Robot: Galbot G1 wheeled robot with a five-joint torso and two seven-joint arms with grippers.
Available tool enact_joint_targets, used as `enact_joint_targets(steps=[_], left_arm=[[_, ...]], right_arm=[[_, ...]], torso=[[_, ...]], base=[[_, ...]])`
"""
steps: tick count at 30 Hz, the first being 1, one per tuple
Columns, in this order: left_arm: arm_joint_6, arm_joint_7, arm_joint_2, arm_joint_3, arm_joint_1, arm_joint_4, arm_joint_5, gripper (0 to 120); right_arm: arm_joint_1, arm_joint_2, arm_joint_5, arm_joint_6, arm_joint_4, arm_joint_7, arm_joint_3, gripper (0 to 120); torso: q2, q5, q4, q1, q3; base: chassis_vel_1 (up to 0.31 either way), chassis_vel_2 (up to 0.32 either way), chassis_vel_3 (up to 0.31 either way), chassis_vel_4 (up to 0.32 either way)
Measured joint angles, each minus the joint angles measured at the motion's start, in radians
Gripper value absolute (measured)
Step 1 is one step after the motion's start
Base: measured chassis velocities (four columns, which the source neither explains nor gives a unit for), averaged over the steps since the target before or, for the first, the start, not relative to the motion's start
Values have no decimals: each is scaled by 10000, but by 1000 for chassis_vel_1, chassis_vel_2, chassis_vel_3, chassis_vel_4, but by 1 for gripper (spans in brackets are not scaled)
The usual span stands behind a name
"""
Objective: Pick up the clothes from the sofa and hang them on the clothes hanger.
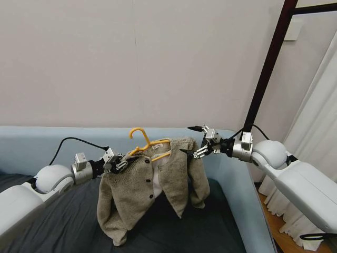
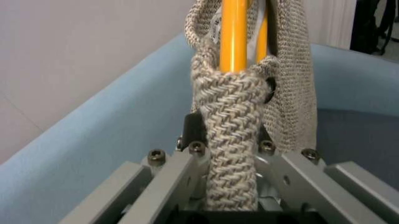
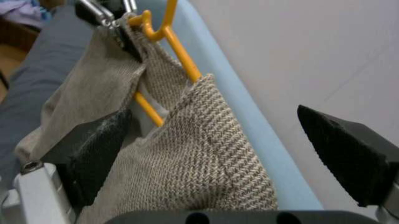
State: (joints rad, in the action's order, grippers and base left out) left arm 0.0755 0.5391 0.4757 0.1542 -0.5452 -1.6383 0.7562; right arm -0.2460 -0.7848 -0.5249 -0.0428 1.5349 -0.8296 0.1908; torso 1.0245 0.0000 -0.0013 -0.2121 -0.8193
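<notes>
Left gripper [image 1: 119, 163] is pinched tight on one shoulder of the cardigan [image 1: 152, 187], with the end of the yellow hanger [image 1: 143, 143] caught in that same fold; right gripper [image 1: 199, 143] stands spread at the opposite shoulder, not closed on anything. The cardigan hangs in the air between the two arms, above the dark seat of the sofa [image 1: 31, 139]; it is already draped over the hanger, one sleeve dangling low.

By the look of it, dressing the hanger is nearly done, and the step in hand is seating the far shoulder; the next move probably calls for the right gripper to take that shoulder or the hanger, so the hook can be carried to the black rack pole [image 1: 267, 66] beside the sofa without the knit sliding off.

The left wrist view adds what the head view cannot: the knit rolled into a thick cord inside the closed jaws, the hanger's bar emerging just above. The right wrist view shows the dark pads [image 3: 93, 147] wide apart with the fabric seen between them; whether the nearer pad touches the knit cannot be told.
</notes>
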Motion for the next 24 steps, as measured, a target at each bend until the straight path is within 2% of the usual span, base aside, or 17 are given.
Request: enact_joint_targets(steps=[8, 11, 12, 15, 17, 20, 21, 24], left_arm=[[50, 166, -29, -92, -118, -103, -49, 4], [55, 191, -29, -93, -243, -176, -113, 4], [55, 191, -29, -93, -243, -176, -113, 4], [77, 222, -22, -99, -366, -229, -177, 4], [80, 229, -13, -102, -385, -233, -192, 4], [84, 254, 22, -105, -397, -251, -218, 4], [84, 254, 22, -105, -397, -251, -218, 4], [84, 256, 62, -71, -366, -268, -219, 4]], right_arm=[[673, -587, 188, 434, -777, -1040, 516, 100], [921, -1012, 160, 844, -1353, -2475, 544, 100], [921, -1012, 160, 844, -1353, -2475, 544, 100], [1096, -1304, 435, 1180, -1823, -3653, 408, 100], [1121, -1352, 545, 1223, -1918, -3821, 375, 100], [1128, -1416, 689, 1280, -2022, -3750, 362, 90], [1128, -1416, 689, 1280, -2022, -3750, 362, 90], [1119, -1464, 1008, 1265, -2040, -3460, 341, 75]], torso=[[0, 0, -2, 0, 0], [0, -1, -1, 0, 0], [0, -1, -1, 0, 0], [0, -2, -1, 0, 0], [0, -2, -1, 0, 0], [0, -1, -3, 0, 0], [0, -1, -3, 0, 0], [0, -1, -3, 0, 0]], base=[[0, 0, 0, 0], [0, 0, 0, 0], [0, 0, 0, 0], [0, 0, 0, 0], [0, 0, 0, 0], [0, 0, 0, 0], [0, 0, 0, 0], [0, 0, 0, 0]])
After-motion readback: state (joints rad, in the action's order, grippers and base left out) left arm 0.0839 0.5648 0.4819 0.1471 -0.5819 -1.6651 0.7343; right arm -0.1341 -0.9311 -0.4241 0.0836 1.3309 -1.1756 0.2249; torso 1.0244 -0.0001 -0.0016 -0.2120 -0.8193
